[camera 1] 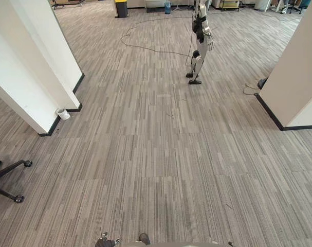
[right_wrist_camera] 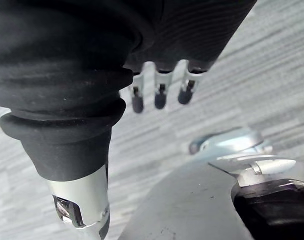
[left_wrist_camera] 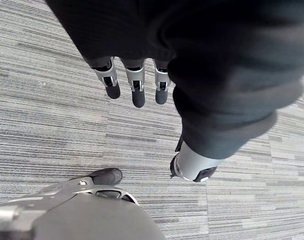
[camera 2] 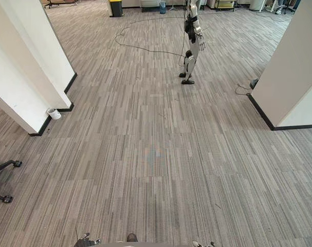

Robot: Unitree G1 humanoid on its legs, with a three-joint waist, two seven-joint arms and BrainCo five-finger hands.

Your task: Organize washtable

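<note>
Your left hand (left_wrist_camera: 137,86), black ribbed cover (left_wrist_camera: 202,55) at top, silver dark-tipped fingers (left_wrist_camera: 110,80), right hand (right_wrist_camera: 161,95) alike, thumb (right_wrist_camera: 80,205) lower left

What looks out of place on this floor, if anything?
Little. What looks like a small white cup sits on the floor against the foot of the white pillar, an odd spot for it. Farther off, a black cable trails loose across the floor near another standing robot.

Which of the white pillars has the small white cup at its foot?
The pillar on the robot's left: the white cup stands on the floor by its black skirting. The right pillar has no cup at its base.
</note>
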